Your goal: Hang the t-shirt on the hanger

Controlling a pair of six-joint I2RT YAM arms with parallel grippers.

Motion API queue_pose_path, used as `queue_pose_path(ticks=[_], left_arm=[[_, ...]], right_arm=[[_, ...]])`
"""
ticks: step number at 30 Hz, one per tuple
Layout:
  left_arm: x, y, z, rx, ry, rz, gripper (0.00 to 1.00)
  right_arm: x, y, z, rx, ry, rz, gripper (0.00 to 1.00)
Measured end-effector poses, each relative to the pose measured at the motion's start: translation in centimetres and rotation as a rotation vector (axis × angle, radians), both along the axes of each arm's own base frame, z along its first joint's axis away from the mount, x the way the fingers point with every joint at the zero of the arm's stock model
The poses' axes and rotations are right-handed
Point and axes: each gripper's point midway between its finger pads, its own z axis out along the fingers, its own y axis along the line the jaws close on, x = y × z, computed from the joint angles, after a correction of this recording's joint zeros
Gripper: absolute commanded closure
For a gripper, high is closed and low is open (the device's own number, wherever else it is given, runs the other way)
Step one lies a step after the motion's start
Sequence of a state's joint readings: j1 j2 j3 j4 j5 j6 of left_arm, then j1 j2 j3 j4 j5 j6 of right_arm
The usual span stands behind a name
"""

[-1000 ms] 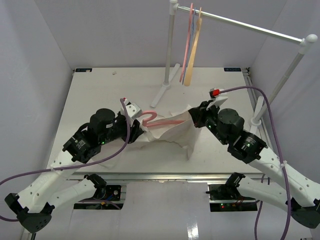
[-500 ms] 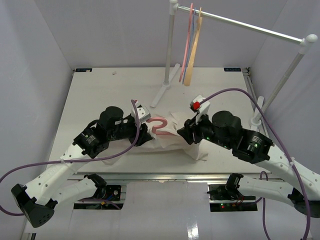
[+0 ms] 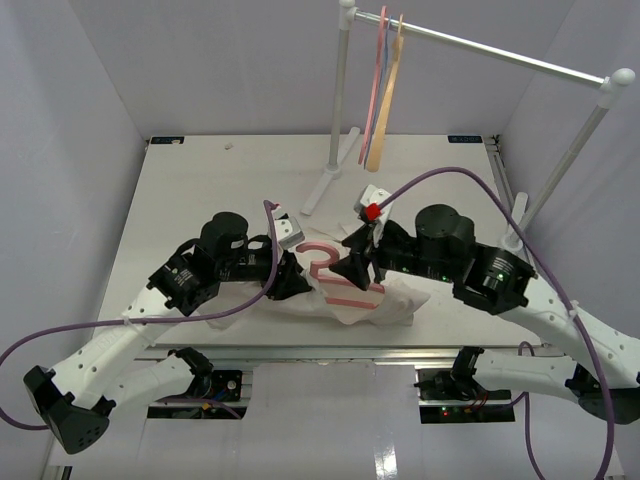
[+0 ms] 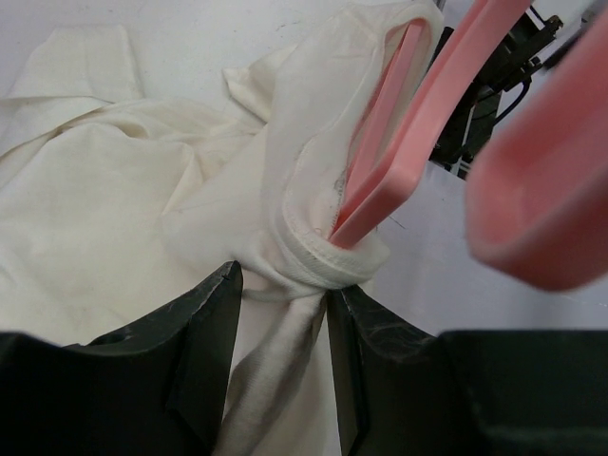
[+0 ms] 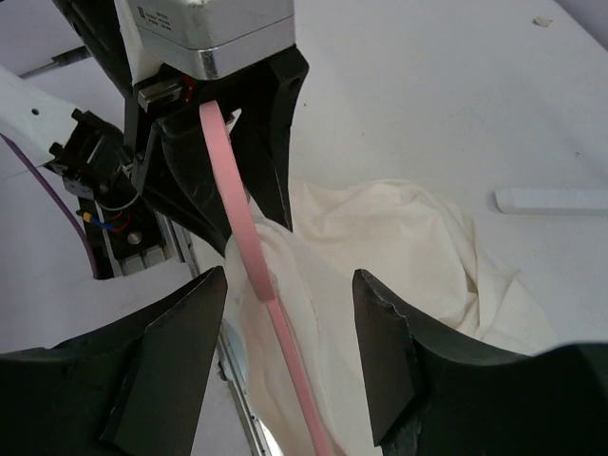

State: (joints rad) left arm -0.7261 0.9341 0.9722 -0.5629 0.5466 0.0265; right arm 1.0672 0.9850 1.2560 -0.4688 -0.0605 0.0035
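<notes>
- The t-shirt (image 3: 395, 300) hangs bunched from my left gripper at lower centre of the top view. A second ago it was stretched wide between my arms; now it hangs slack.
- The hanger (image 3: 345, 296) sits at centre frame with one arm threaded into the neck opening and its hook poking out above. I judge the shoulders aren't seated yet.
- My right gripper (image 3: 355, 266) has swung in from the right to the centre. Its fingers (image 5: 180, 351) are spread astride the pink bar, not squeezing it.
- My left gripper (image 4: 285, 290) is clenched on the collar hem, at bottom centre of its wrist view.
</notes>
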Motion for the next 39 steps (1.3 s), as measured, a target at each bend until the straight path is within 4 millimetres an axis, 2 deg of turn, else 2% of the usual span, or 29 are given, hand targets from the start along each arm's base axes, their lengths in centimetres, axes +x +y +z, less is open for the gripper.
queue_pose_path(ticks=[4, 7, 10, 11, 14, 19, 24, 26, 30, 39], left_arm=[[-0.1, -0.4, -0.1, -0.003, 0.016, -0.017, 1.00], [-0.1, -0.6, -0.1, -0.011, 0.033, -0.019, 1.00], [-0.2, -0.7, 0.0, -0.019, 0.042, -0.023, 1.00], [-0.2, -0.8, 0.0, -0.021, 0.046, -0.024, 0.99], [-0.1, -0.8, -0.1, -0.020, 0.056, -0.013, 0.89], [0.6, -0.5, 0.6, -0.001, 0.047, 0.035, 0.75], [1.3, -0.6, 3.5, -0.008, 0.012, 0.065, 0.64], [1.6, -0.6, 4.7, -0.017, -0.008, 0.076, 0.52], [2.0, -0.4, 6.3, -0.026, -0.044, 0.104, 0.47], [2.4, 1.0, 7.1, 0.010, -0.087, 0.155, 0.38]], right_arm=[[0.2, 2.6, -1.5, -0.027, 0.017, 0.066, 0.41], [0.4, 4.0, -1.3, 0.005, 0.009, 0.096, 0.47], [0.7, 5.1, -0.6, 0.053, -0.012, 0.110, 0.65], [0.8, 5.3, -0.4, 0.070, -0.020, 0.110, 0.81], [1.0, 5.7, -0.2, 0.098, -0.023, 0.104, 0.91], [1.6, 5.2, 0.2, 0.110, -0.031, 0.057, 0.92], [1.3, 3.8, 2.1, 0.142, -0.057, 0.024, 0.92], [1.1, 3.0, 2.5, 0.140, -0.061, 0.013, 0.92], [0.7, 1.7, 2.3, 0.116, -0.058, -0.005, 0.92], [0.6, -0.8, 2.3, 0.070, -0.072, -0.050, 0.92]])
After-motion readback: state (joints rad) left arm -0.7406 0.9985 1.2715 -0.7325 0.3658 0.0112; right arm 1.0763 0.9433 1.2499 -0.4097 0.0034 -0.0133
